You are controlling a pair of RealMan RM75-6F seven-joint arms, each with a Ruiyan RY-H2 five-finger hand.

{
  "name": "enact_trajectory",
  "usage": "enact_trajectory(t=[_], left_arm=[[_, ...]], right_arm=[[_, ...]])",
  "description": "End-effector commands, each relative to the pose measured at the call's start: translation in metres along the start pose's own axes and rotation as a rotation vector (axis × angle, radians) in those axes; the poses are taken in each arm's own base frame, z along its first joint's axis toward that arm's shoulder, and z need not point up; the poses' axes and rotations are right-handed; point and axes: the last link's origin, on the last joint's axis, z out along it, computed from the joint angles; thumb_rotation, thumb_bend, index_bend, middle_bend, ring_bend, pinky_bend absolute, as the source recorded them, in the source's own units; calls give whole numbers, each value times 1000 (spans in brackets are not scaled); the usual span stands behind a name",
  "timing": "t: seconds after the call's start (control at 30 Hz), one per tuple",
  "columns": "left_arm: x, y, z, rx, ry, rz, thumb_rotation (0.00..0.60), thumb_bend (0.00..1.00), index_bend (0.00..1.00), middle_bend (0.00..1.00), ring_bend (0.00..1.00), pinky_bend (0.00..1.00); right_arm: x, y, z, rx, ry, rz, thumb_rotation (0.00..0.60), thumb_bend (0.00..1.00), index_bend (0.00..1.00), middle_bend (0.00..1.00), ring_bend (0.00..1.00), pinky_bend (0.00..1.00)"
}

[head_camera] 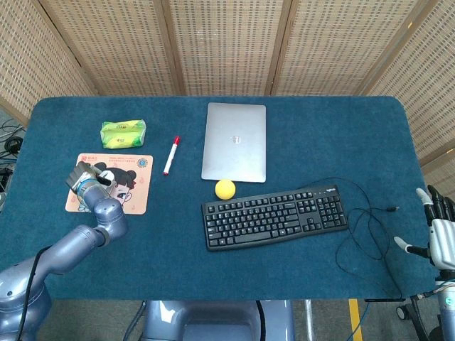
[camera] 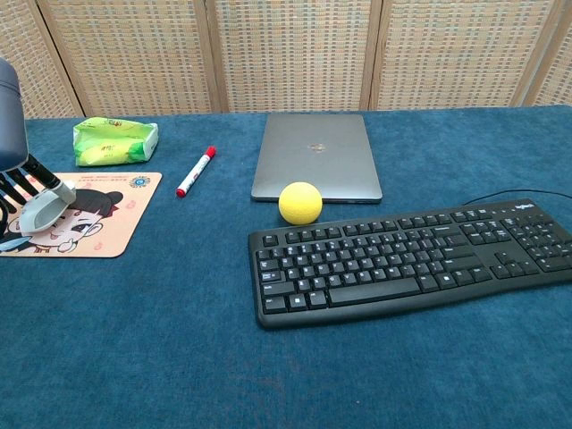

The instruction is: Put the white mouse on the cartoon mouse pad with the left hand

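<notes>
Woven screens stand behind our blue-carpeted table (head_camera: 298,277), and on its left side lies the cartoon mouse pad (head_camera: 131,195). Our left hand (head_camera: 84,177) is over the pad's left part, its fingers wrapped around the white mouse (camera: 43,209) — in the chest view we see the pale shell of the mouse cupped under the dark fingers, low over the printed face. Whether the mouse already rests on the pad or hangs just above it, we cannot tell from either view.

So we judge the task nearly done: the mouse has been carried to the right place, and what is left is to set it flat on the pad (if it is not down already), let go, and draw the hand clear.

Our right hand (head_camera: 439,234) hangs at the far right edge of the table with its fingers spread and nothing in them — it has no part in this. The keyboard (head_camera: 276,216), the laptop (head_camera: 234,142), the yellow ball (head_camera: 225,188) and the red marker (head_camera: 171,155) lie well apart from the pad; the green packet lies just behind it.
</notes>
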Motion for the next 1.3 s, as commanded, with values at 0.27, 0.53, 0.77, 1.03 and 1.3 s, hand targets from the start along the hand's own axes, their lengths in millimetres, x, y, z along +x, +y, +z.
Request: enact_trajectory(t=[0.27,0.53,0.77,1.03,1.3], left_arm=[[3,8,-5,-43,14,-34,600,186,0,0,0,131],[40,3,-14,-172,5,-70,600,110,0,0,0,73],[80,-25,-34,-664,18,-86,600,0,0,0,0,0],[85,-89,-59,-944,140,33,600,0,0,0,0,0],[77,-189,-90,-995,201,246,600,0,0,0,0,0]], right_arm=[[0,0,0,-1,0,1,600,0,0,0,0,0],[1,-2,-1,7,-1,1,600,0,0,0,0,0],[1,-6,-3,18,6,-4,600,0,0,0,0,0],[0,-9,-5,27,12,-25,600,0,0,0,0,0],[-2,-12,-8,40,24,-64,600,0,0,0,0,0]])
